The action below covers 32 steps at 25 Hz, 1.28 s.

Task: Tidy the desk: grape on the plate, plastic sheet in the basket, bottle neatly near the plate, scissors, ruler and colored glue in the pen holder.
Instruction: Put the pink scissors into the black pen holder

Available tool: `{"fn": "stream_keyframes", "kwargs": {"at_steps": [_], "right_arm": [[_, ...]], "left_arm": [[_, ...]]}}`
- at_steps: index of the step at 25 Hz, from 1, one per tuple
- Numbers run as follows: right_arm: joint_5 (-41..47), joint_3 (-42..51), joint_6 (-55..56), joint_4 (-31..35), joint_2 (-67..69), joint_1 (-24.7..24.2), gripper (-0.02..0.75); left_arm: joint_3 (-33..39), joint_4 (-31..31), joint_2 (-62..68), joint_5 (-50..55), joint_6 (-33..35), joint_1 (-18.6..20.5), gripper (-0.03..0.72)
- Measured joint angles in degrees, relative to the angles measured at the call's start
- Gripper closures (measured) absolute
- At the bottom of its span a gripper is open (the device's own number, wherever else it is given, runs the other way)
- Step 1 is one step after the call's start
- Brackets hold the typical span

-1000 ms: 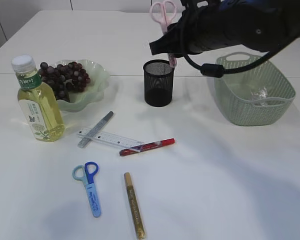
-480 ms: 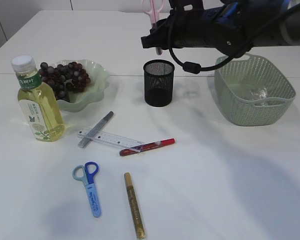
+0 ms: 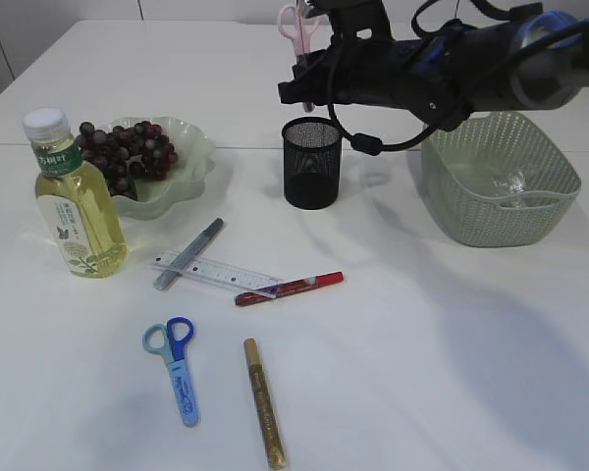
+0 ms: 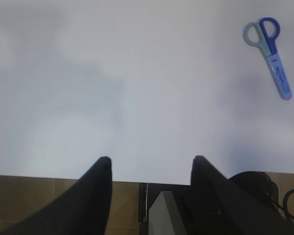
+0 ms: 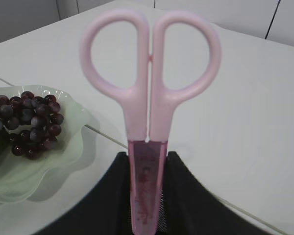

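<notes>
Right gripper (image 5: 146, 196) clamps pink scissors (image 5: 148, 98) by the sheathed blade, handles up, above and just far of the holder (image 3: 311, 162). Light, stiff, smooth plastic; the sheath grip looks sound but could slip or pivot. Left gripper (image 4: 149, 169) spread, empty, raised over the near left table; blue scissors (image 4: 269, 54) lie nearby, flat and thin, best taken across the body.
</notes>
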Motion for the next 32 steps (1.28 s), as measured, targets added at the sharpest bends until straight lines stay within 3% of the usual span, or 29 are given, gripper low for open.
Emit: {"fn": "stream_keyframes", "kwargs": {"at_steps": [14,32], "right_arm": [[-5.3,0.0,0.0,-0.3,4.4,-1.4,0.564],[-5.6,0.0,0.0,-0.3,5.3,-1.4,0.563]], "left_arm": [[0.0,0.0,0.0,0.0,0.0,0.0,0.309],[0.0,0.0,0.0,0.0,0.0,0.0,0.309]]}}
